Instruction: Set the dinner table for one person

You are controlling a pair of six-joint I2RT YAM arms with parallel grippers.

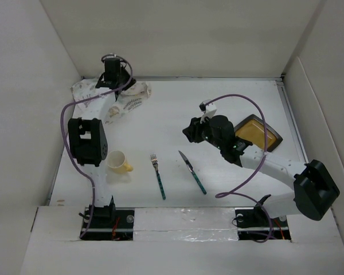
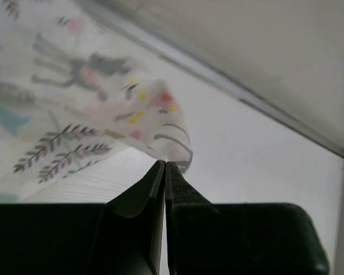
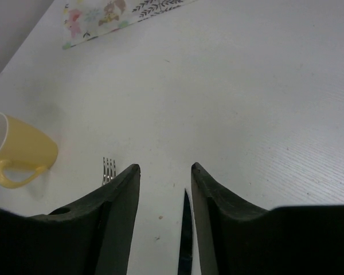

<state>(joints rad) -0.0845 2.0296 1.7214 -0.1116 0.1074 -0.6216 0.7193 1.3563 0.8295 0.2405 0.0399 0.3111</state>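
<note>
The white dinner table [image 1: 178, 109] carries an animal-print cloth placemat [image 1: 126, 98], crumpled at the far left. My left gripper [image 1: 118, 85] is shut on a lifted corner of it; in the left wrist view the jaws [image 2: 165, 164] pinch the cloth's [image 2: 74, 114] tip. My right gripper [image 1: 187, 133] is open and empty above the table's middle. In the right wrist view [image 3: 165, 167] the knife [image 3: 186, 229] tip shows between its fingers, on the table below. The knife [image 1: 192, 171] and a fork [image 1: 158, 175], both teal-handled, lie at the near middle.
A yellow mug [image 1: 118, 162] stands upright by the left arm and shows in the right wrist view [image 3: 17, 150]. A yellow-brown square plate [image 1: 259, 130] sits at the right, partly under the right arm. Pale upright panels [image 1: 178, 34] border the table.
</note>
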